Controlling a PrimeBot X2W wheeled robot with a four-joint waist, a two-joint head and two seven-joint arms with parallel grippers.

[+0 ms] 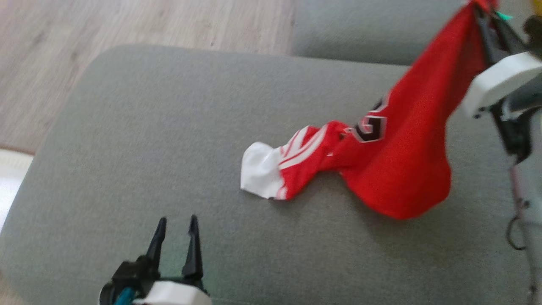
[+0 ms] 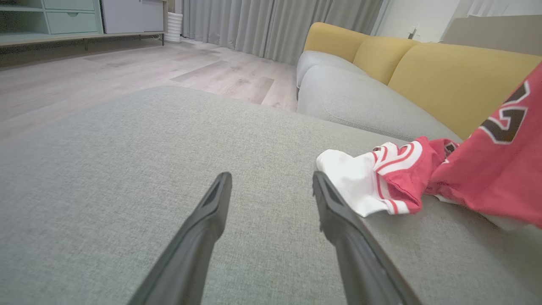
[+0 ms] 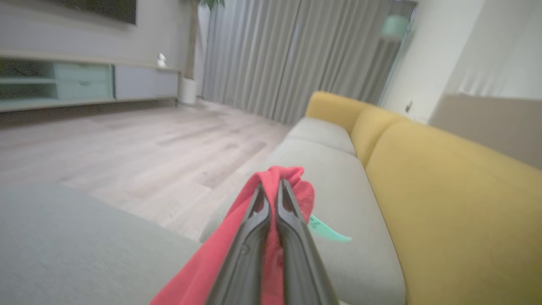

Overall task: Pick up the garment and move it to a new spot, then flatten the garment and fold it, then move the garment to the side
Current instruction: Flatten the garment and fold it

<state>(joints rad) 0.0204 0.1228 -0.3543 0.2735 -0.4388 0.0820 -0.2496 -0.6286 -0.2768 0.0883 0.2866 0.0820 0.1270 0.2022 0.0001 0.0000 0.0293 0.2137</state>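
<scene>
While right gripper (image 3: 271, 188) fingers clamp the red-and-white jersey garment (image 1: 402, 144), lift until its tail clears the grey fabric cushion (image 1: 169, 127); left gripper (image 1: 178, 222) fingers spread, empty.

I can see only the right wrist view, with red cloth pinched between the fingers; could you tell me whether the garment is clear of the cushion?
Observer: No; the right gripper holds one end high, but the rest of the garment lies on the cushion.
Operator: Which part is down?
Observer: The white end, with red stripes, toward the robot's left.
Operator: And the left gripper, please?
Observer: The left gripper is open and empty, short of the white end.
</scene>
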